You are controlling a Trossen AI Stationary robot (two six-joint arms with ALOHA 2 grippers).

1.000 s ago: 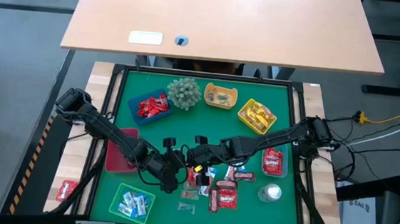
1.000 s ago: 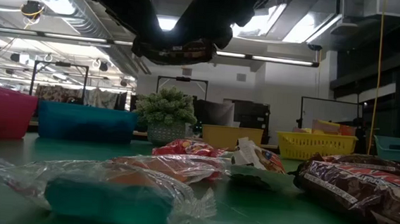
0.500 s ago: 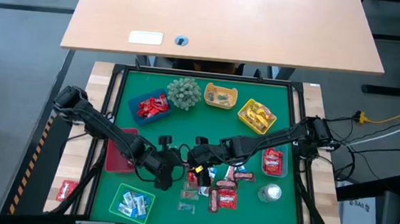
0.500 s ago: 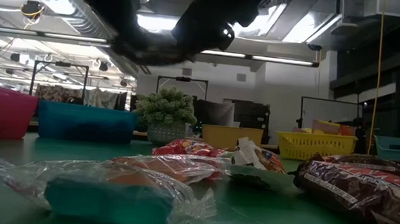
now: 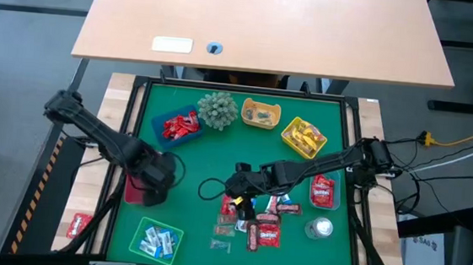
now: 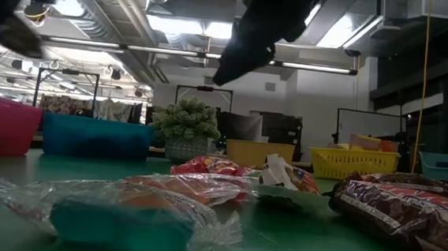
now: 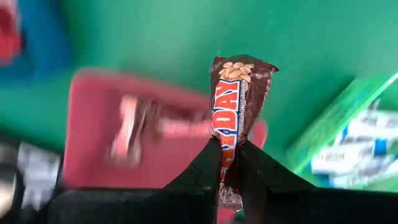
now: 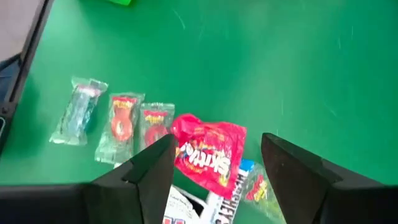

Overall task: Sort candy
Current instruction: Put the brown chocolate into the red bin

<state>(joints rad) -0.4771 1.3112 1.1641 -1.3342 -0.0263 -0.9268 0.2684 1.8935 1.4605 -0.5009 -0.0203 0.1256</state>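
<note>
Currently, the left claw (image 7: 229, 163) is pinching a brown candy bar (image 7: 236, 118) with an orange-and-white label, its fingers pressed onto the wrapper's lower half. In the high view this claw (image 5: 154, 185) sits over the red tray (image 5: 135, 190) at the left side of the green desk (image 5: 218, 152). The wrist view shows that tray (image 7: 93, 124) below the held bar, with blurred wrapped pieces in it, and the green tray (image 7: 348, 134) of blue-white packets beside it.

The right claw (image 8: 214, 163) stands spread, holding nothing, above a red Skittles packet (image 8: 208, 152) in the loose candy pile (image 5: 250, 222) near the desk's front middle. Two clear-wrapped red sweets (image 8: 134, 121) and a clear-wrapped blue one (image 8: 78, 112) lie side by side just beyond that packet.

Sorted candy lies in the blue tray (image 5: 179, 125), the yellow basket (image 5: 304, 137) and a tray of Skittles (image 5: 322, 191) at the right. A spiky plant ball (image 5: 218, 109) stands between the blue tray and a yellow dish (image 5: 261, 113).
</note>
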